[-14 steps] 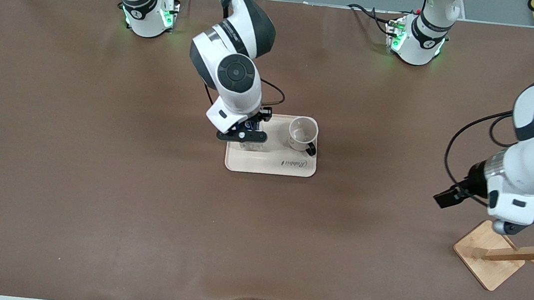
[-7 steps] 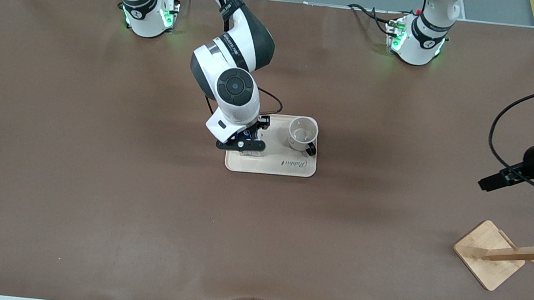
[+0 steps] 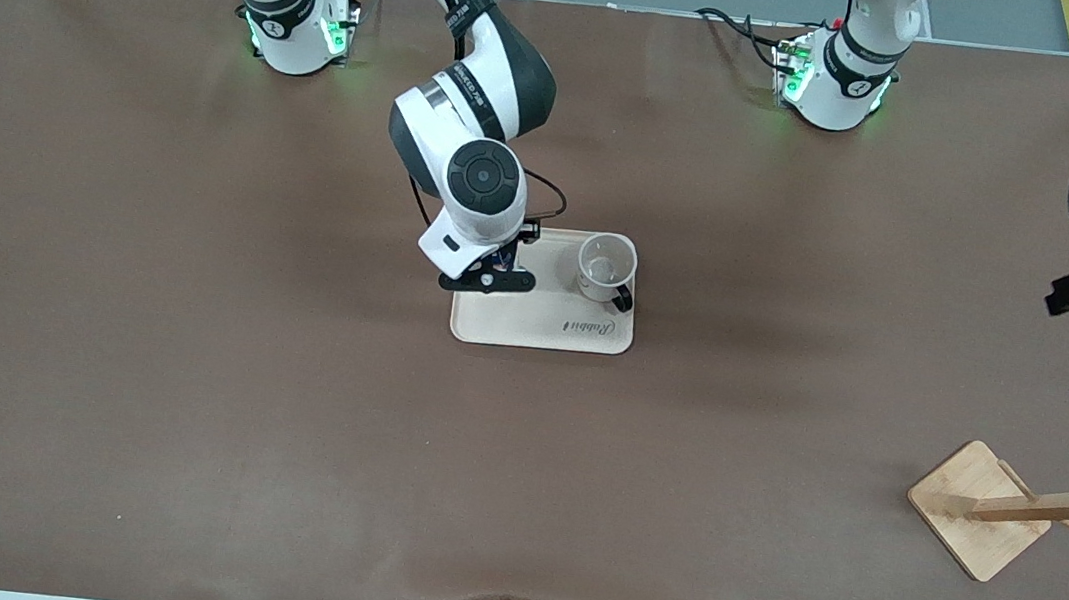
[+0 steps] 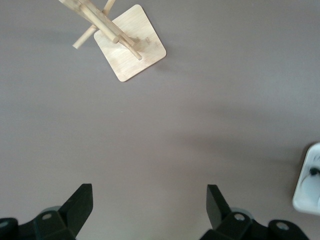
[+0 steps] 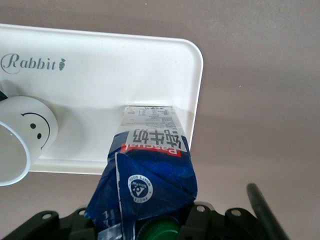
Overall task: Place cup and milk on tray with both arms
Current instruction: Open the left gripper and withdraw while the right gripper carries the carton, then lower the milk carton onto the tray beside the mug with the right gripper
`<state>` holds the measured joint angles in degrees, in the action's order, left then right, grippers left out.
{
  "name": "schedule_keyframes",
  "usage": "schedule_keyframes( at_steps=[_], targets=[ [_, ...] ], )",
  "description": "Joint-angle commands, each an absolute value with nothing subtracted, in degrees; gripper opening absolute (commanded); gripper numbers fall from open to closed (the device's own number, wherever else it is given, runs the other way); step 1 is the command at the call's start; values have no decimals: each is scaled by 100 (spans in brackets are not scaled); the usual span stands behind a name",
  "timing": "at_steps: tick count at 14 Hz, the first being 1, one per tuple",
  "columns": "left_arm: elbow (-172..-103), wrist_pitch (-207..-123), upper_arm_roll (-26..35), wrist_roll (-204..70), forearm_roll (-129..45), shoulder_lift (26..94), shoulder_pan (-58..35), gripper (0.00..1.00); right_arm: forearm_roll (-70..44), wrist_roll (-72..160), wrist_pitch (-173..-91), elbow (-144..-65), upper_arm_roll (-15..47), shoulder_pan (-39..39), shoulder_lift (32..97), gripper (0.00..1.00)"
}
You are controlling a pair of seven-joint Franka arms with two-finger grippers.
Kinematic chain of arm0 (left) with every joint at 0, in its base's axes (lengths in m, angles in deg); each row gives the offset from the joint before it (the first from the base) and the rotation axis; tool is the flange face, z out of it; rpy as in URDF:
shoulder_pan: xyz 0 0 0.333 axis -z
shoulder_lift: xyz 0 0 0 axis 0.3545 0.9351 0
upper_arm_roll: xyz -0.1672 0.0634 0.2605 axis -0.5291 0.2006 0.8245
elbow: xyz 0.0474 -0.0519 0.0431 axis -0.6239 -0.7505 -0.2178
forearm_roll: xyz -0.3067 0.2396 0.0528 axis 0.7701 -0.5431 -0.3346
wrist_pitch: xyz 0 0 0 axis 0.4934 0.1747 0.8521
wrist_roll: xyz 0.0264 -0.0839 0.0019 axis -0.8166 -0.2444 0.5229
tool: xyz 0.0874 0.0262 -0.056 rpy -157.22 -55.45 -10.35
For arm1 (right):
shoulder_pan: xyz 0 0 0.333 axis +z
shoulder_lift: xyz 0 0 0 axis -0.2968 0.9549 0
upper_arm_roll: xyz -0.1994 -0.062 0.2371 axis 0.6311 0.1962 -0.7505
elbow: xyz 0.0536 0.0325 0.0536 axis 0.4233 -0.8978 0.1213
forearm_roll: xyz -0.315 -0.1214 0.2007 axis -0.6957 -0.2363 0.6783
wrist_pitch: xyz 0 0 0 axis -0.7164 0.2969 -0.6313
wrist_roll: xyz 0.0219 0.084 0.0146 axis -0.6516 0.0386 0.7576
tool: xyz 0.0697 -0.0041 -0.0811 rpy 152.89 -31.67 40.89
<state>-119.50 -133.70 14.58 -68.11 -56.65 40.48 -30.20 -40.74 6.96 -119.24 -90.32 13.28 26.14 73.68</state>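
**Item 1, the milk** (image 5: 150,165): sm. gable-top carton. Upper part dark blue w/ red logo band, white characters and a round white emblem; lower part pale w/ fine print; green round cap at the top. Base rests on the tray, in the corner toward the right arm's end. Mid-frame in the front view, almost all hidden under the wrist.

**Item 2, the cup** (image 3: 607,266): white round mug, black smiley face on its side, black loop handle. Upright, mouth up, on the tray toward the left arm's end. Beside the milk, not touching it.

**Item 3, the tray** (image 3: 541,333): flat cream rect., rounded corners, cursive "Rabbit" lettering. Frame centre on the brown counter (image 3: 186,351).

**Item 4, right gripper** (image 3: 495,270): over the tray, jaws closed on the carton's top end.

**Item 5, left gripper** (image 4: 150,192): up in the air over bare counter toward the left arm's end; jaws wide apart, nothing between them.

**Misc.:** bamboo rack (image 3: 979,510), square base w/ pegged post, low in the frame, well apart from the tray.
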Motion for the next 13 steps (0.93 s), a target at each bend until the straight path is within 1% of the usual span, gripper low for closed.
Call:
schedule_keyframes(
  at_steps=[1, 3, 6, 9, 10, 11, 12, 13],
  targets=[
    [-12136, -13258, 1954, -7262, -5689, 3745, -2614, 100, -3971, 675, -11912, -8862, 1339, 2712, 7547, 0],
    [-12276, -13258, 2096, -7280, -5593, 3614, -2533, 100, -3980, 648, -11939, -8845, 1347, 2712, 7547, 0],
    [-12899, -13310, 2114, -7175, -5294, 3035, -2463, 100, -4015, 648, -11939, -8836, 1348, 2703, 7547, 0],
    [-13085, -13310, 2097, -7157, -5285, 2805, -2472, 100, -4041, 639, -12000, -8845, 1348, 2721, 7556, 0],
    [-13077, -13310, 2088, -7157, -5276, 2805, -2498, 100, -4050, 648, -12131, -8880, 1356, 2738, 7556, 12],
    [-13059, -13310, 2088, -7157, -5267, 2805, -2489, 100, -4050, 657, -12219, -8889, 1356, 2738, 7556, 38],
    [-13068, -13345, 2079, -7148, -5267, 2805, -2489, 100, -4076, 666, -12246, -8889, 1356, 2738, 7565, 97],
    [-13077, -13380, 2070, -7130, -5267, 2822, -2481, 100, -4068, 657, -12238, -8889, 1348, 2738, 7565, 100]
  ],
)
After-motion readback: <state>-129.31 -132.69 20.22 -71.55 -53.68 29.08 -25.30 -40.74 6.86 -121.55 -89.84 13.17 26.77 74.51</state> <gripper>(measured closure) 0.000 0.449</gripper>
